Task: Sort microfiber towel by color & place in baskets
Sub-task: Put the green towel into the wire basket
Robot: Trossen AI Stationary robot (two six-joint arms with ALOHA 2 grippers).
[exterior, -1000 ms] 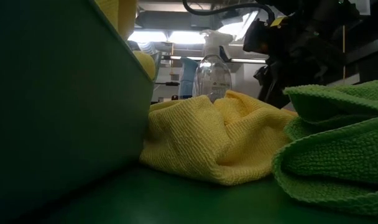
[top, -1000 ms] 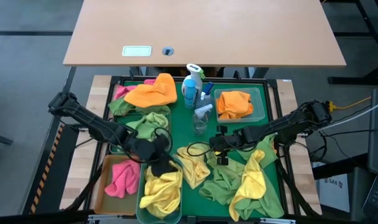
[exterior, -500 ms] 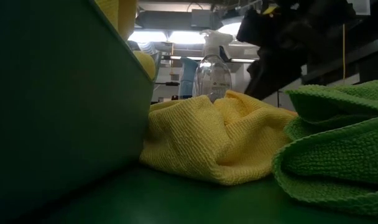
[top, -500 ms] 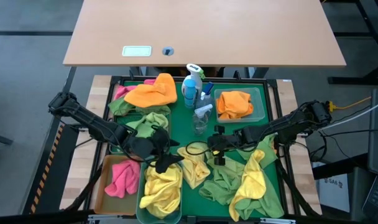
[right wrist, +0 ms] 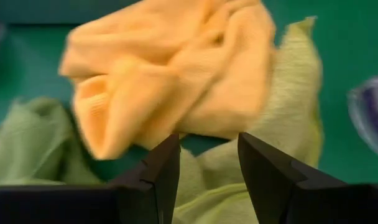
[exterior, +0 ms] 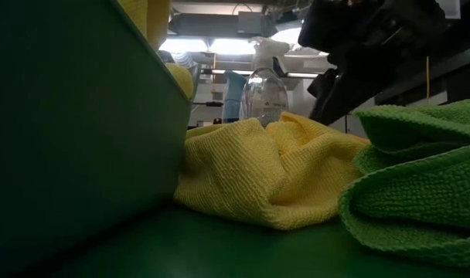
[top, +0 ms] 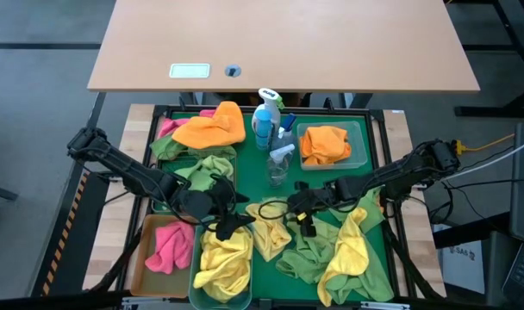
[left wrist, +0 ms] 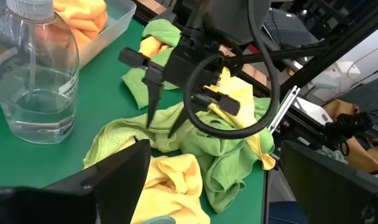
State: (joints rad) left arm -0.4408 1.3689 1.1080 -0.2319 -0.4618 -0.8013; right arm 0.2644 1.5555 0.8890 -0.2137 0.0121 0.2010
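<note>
About midway between the front and back of the green tray [top: 378,155], our left gripper [top: 230,226] hangs fully open and empty above the teal basket [top: 196,288] holding yellow towels. To its right, mid-tray, our right gripper [top: 302,226] is parted, holding nothing, above the green towel, just right of the loose yellow towel [top: 269,231]. That towel lies between both grippers, the right one nearer.
</note>
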